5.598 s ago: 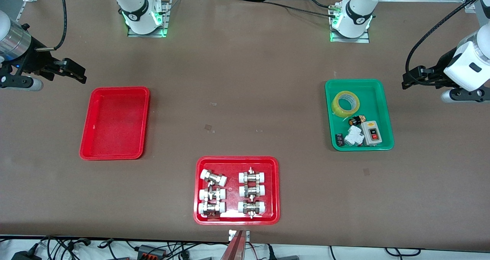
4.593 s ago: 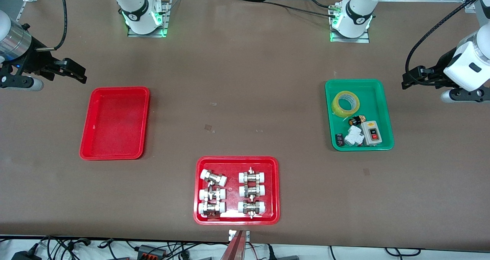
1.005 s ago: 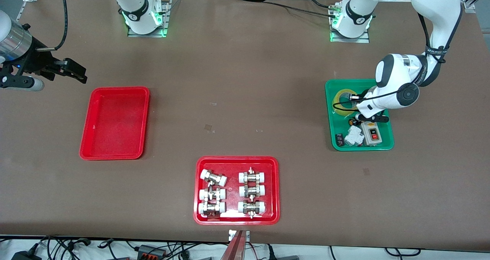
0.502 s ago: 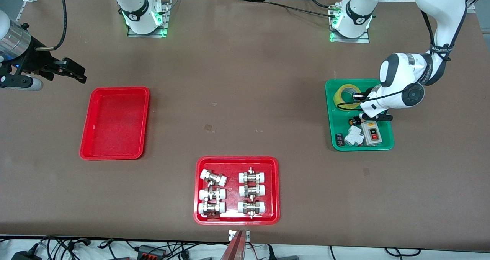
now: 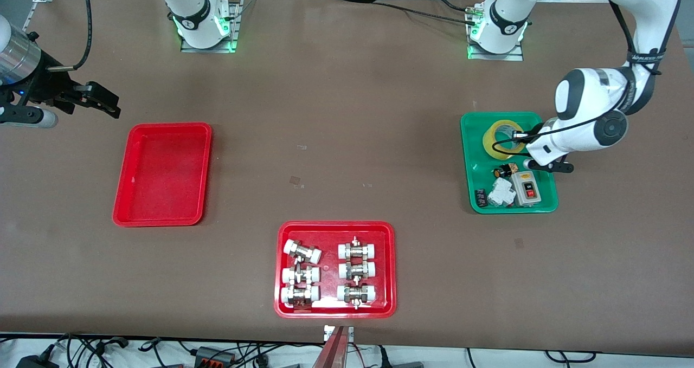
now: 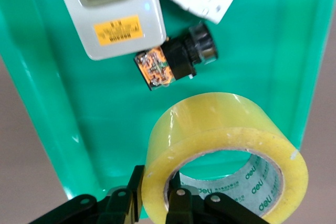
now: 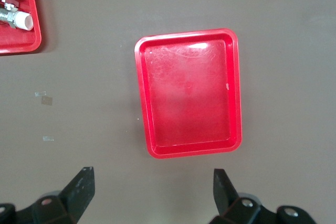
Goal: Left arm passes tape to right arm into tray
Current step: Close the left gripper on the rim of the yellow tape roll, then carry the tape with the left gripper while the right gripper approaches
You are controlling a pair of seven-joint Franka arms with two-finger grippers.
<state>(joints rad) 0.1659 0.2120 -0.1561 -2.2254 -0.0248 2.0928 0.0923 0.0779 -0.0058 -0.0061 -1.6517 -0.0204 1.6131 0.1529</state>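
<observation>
Front view: we find the left arm [image 5: 596, 108] bent down over the green tray [image 5: 474, 194] at its own end of the tabletop [image 5: 347, 113]; its left pincer [image 5: 521, 136] is clamped on the tape [image 5: 501, 138], one finger inside the ring, the roll over the tray's end farthest from the camera; a grey switch box [image 5: 526, 187] and small parts lie in the tray's nearer end; the right arm [image 5: 16, 59] waits above the tabletop near the red tray [image 5: 122, 211], right pincer [image 5: 105, 99] beside it; a wider red tray [image 5: 282, 308] with fittings [image 5: 355, 270] sits nearest the camera.

Left wrist view: we see the tape [image 6: 226, 156] lifted above the green floor [image 6: 94, 108], pincer fingers [image 6: 181, 208] gripping its wall, one inside the core, one outside; a black and orange part [image 6: 176, 64] lies beside the switch box [image 6: 107, 11].

Right wrist view: we note the red tray [image 7: 189, 93] below, the pincer fingers [image 7: 79, 187] spread wide apart, holding nothing.
</observation>
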